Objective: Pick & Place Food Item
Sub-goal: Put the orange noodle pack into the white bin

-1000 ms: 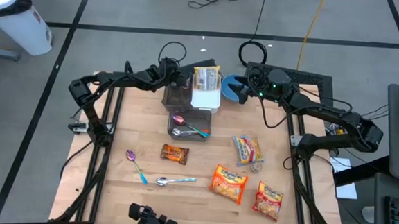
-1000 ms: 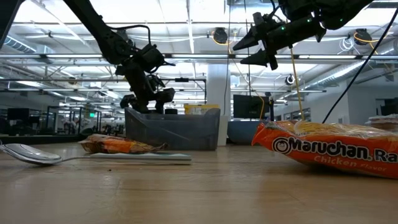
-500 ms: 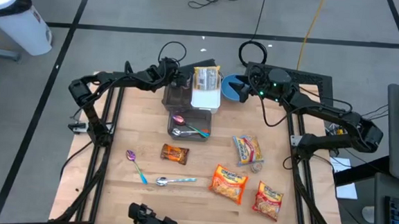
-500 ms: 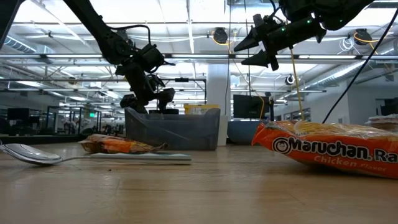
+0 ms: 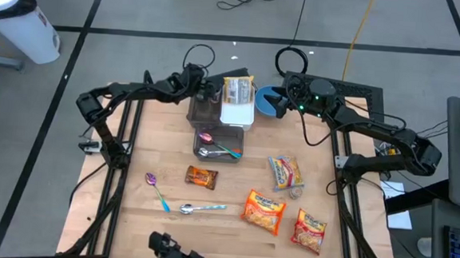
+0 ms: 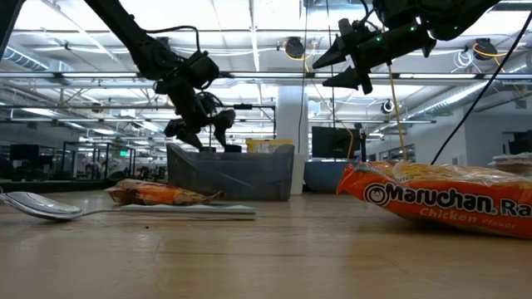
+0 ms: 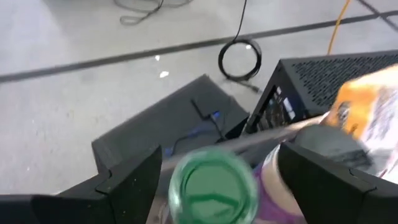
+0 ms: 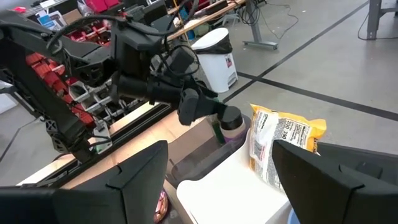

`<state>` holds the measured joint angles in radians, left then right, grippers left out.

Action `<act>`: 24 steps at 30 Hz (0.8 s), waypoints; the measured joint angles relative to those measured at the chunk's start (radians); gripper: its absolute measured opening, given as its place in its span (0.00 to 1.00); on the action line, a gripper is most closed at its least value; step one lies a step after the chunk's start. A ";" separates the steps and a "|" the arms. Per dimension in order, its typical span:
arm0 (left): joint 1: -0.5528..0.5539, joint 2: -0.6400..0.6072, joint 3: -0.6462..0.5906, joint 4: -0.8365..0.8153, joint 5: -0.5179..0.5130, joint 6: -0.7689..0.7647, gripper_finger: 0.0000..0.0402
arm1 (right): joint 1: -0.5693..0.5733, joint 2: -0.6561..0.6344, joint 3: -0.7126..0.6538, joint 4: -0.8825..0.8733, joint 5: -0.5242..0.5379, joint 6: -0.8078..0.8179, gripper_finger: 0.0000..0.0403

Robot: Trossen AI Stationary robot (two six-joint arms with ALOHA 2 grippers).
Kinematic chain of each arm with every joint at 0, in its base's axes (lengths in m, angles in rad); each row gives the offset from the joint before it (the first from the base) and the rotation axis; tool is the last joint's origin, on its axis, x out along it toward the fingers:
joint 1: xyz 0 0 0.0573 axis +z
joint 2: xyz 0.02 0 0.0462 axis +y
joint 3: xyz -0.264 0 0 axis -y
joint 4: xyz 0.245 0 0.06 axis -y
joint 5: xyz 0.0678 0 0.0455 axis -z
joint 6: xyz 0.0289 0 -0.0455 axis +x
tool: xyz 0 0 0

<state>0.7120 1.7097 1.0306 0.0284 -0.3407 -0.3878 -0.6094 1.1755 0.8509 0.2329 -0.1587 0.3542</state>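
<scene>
The wooden slat table (image 5: 137, 211) carries crinkly foil packets: two orange ramen packs (image 5: 263, 210), a third noodle pack (image 5: 285, 173), and a small brown snack bar (image 5: 201, 177), plus metal spoons (image 5: 201, 209) with coloured handles. At the far edge stand a grey plastic bin (image 5: 205, 111), a white tray (image 5: 236, 113) and a blue bowl (image 5: 265, 101). A round bottle with a green lid and another with a dark lid and purple body stand in the bin, and a yellow-and-white bag (image 5: 238, 89) leans upright in the tray. The left gripper (image 5: 203, 90) hangs just above the green-lidded bottle, its fingers (image 7: 134, 180) spread wide on either side, not touching it. The right gripper (image 5: 282, 105) hovers over the bowl with fingers parted, holding nothing. The wrist views show the bottles best; the low view hides them behind the bin wall.
</scene>
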 joint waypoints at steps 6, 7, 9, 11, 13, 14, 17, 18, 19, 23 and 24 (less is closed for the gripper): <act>0.000 -0.010 0.058 -0.033 -0.001 0.054 0.83 | 0.000 0.000 0.000 0.000 0.000 0.000 0.70; 0.000 -0.010 0.074 -0.042 -0.001 0.068 0.83 | 0.000 0.000 0.000 0.001 0.000 0.000 0.70; 0.000 -0.011 0.113 -0.074 -0.001 0.097 0.83 | 0.000 0.000 0.000 0.001 0.000 0.001 0.70; 0.000 -0.011 0.157 -0.114 -0.001 0.129 0.83 | 0.000 0.000 0.000 0.001 0.000 0.004 0.70; 0.000 -0.011 0.206 -0.161 0.009 0.161 0.83 | 0.000 0.000 0.000 0.001 0.000 0.004 0.70; 0.000 -0.011 0.234 -0.183 0.026 0.172 0.82 | 0.000 0.000 0.000 0.001 0.000 0.004 0.70; 0.000 -0.011 0.326 -0.260 0.099 0.199 0.73 | 0.000 0.000 0.000 0.001 0.000 0.004 0.70; 0.000 -0.011 0.359 -0.289 0.130 0.210 0.69 | 0.000 0.000 0.000 0.001 0.000 0.004 0.70; 0.000 -0.011 0.393 -0.317 0.162 0.217 0.65 | 0.000 0.000 0.000 0.001 0.000 0.004 0.70; -0.007 -0.038 0.503 -0.387 0.331 0.239 0.43 | 0.000 0.000 0.000 0.001 0.000 0.004 0.70; -0.010 -0.058 0.515 -0.382 0.377 0.241 0.38 | 0.000 0.000 0.000 0.000 0.000 0.004 0.70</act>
<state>0.7020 1.6520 1.5454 -0.3533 0.0367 -0.1468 -0.6090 1.1755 0.8509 0.2333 -0.1585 0.3580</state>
